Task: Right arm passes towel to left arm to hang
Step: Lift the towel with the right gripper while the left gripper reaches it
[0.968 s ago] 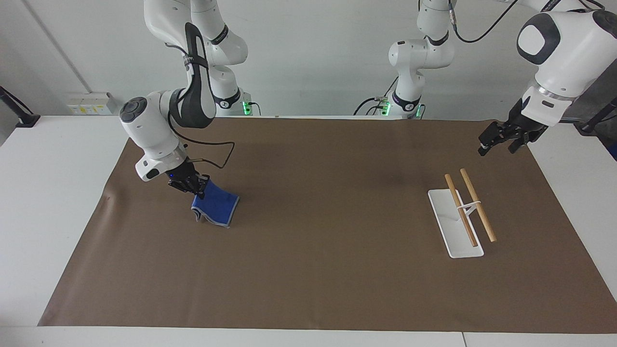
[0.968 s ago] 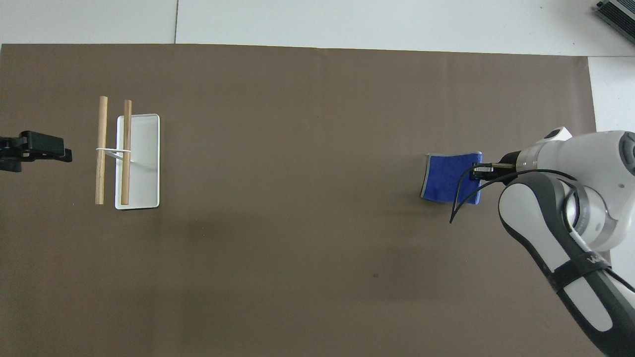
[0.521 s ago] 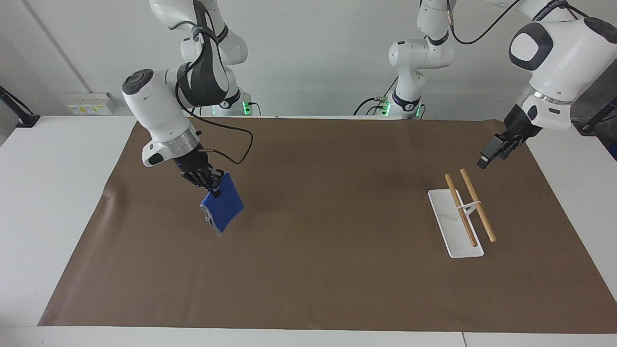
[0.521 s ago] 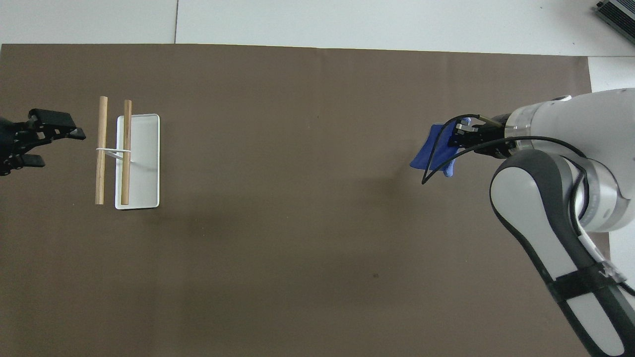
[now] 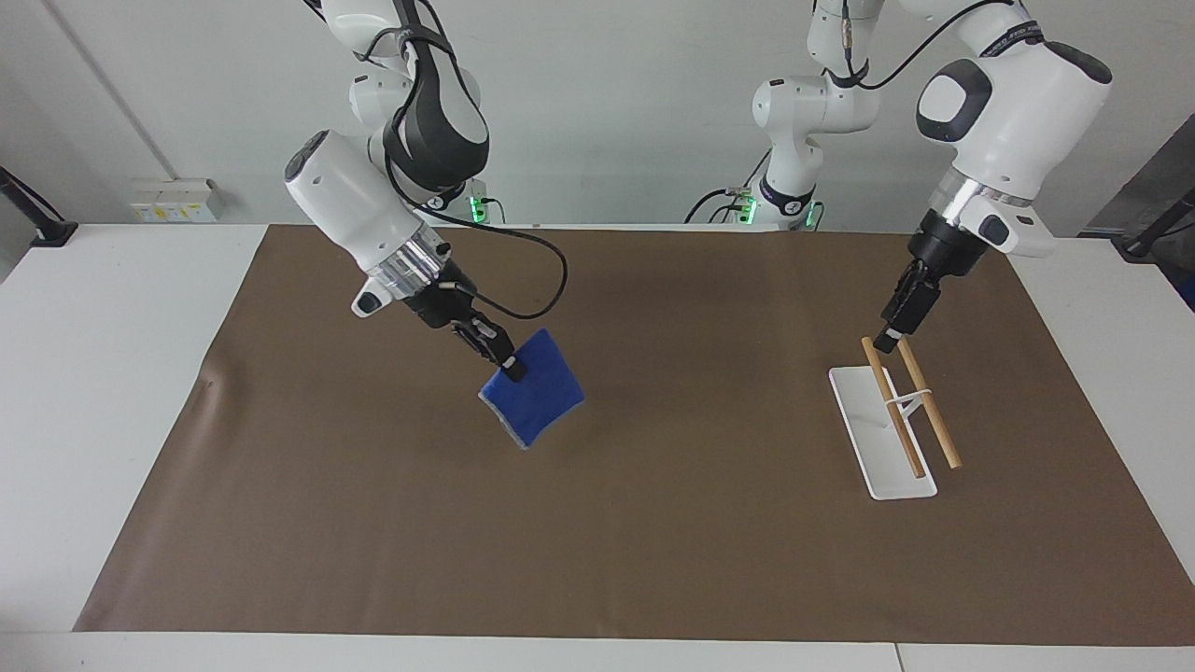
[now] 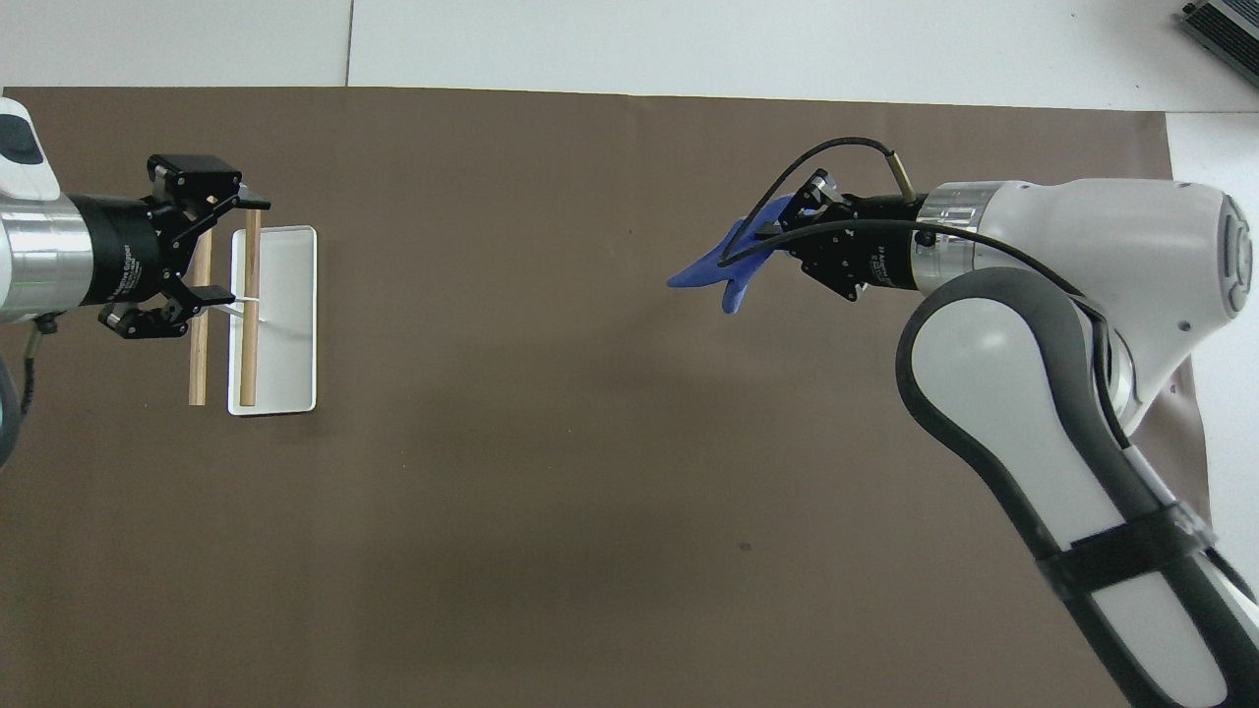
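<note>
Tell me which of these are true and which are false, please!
1. The towel is lying flat on the brown mat. False: it hangs in the air from the right gripper.
2. The right gripper is shut on the towel. True.
3. The left gripper is holding the towel too. False: it is over the rack, apart from the towel.
4. The rack has two wooden bars on a white base. True.
5. The towel is red. False: it is blue.
</note>
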Action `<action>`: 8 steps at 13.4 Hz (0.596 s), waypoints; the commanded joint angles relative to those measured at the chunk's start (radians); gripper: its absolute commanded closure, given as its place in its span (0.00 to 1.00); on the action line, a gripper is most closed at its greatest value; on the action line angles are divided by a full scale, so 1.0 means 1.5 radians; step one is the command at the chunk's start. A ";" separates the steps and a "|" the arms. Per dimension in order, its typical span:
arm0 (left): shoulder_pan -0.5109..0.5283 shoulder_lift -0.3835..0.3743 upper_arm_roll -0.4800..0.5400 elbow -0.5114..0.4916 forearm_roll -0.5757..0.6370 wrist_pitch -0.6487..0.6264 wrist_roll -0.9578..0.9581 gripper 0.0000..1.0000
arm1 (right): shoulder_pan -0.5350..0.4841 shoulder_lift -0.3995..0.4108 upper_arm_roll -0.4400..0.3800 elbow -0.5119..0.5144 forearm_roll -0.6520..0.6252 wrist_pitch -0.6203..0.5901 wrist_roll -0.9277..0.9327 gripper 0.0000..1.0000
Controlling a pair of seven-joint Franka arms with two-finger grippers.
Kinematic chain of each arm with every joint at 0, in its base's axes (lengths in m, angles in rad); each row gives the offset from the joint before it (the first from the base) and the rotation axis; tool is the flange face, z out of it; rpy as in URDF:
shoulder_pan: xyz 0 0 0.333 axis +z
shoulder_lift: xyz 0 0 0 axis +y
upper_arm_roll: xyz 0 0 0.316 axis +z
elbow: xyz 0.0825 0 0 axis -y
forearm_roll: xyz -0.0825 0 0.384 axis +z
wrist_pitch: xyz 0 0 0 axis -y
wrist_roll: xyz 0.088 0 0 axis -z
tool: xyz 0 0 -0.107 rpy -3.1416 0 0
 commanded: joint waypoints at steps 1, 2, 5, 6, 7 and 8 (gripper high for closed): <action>-0.005 -0.021 -0.032 -0.061 -0.013 0.106 -0.142 0.00 | 0.039 0.021 0.002 0.014 0.118 0.066 0.053 1.00; -0.005 -0.013 -0.045 -0.063 -0.013 0.120 -0.175 0.00 | 0.060 0.025 0.002 0.014 0.158 0.093 0.074 1.00; -0.013 0.040 -0.095 -0.065 -0.013 0.219 -0.283 0.00 | 0.116 0.037 0.003 0.018 0.304 0.195 0.123 1.00; -0.016 0.050 -0.105 -0.071 -0.013 0.247 -0.301 0.00 | 0.132 0.039 0.002 0.021 0.359 0.217 0.124 1.00; -0.018 0.053 -0.110 -0.076 -0.013 0.267 -0.312 0.00 | 0.140 0.039 0.002 0.025 0.387 0.226 0.124 1.00; -0.021 0.059 -0.119 -0.076 -0.013 0.285 -0.330 0.00 | 0.145 0.039 0.003 0.025 0.394 0.226 0.125 1.00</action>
